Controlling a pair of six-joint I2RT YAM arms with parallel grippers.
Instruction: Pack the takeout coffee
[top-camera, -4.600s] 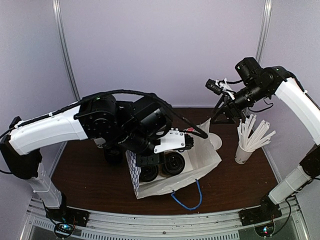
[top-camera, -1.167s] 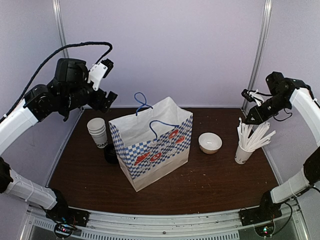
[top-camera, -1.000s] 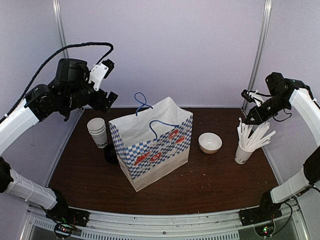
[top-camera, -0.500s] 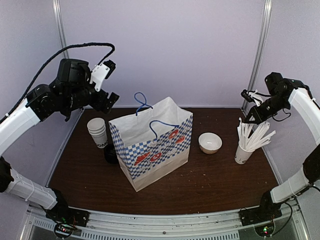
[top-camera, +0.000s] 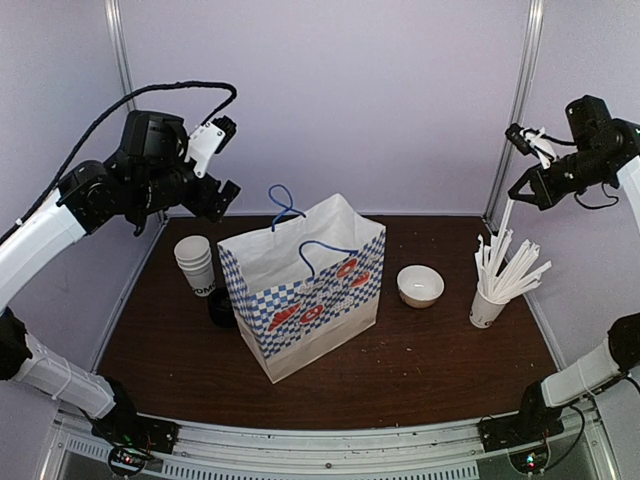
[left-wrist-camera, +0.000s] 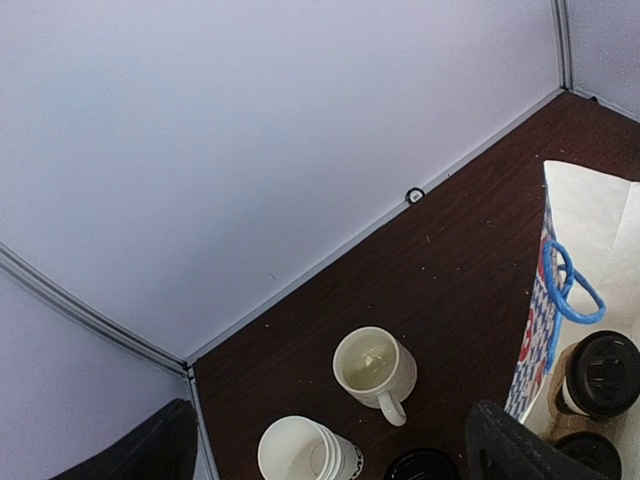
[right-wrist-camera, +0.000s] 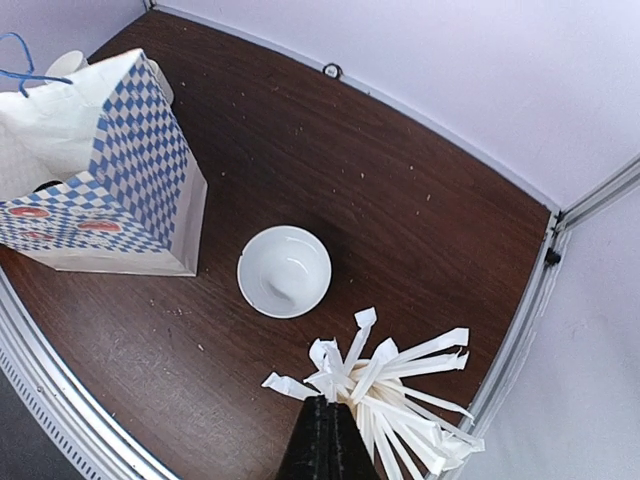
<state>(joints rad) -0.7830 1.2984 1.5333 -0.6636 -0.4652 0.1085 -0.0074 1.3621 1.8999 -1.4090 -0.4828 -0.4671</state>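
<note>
Left fingers (left-wrist-camera: 150, 452) wide apart, empty; right fingers (right-wrist-camera: 325, 445) tight together on one wrapped straw (top-camera: 506, 222).

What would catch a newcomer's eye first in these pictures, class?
The blue-and-white checked paper bag standing open mid-table, with black-lidded paper cups inside. Next, the right gripper high at the far right, pinching a white paper-wrapped straw above the straw-filled cup.
</note>
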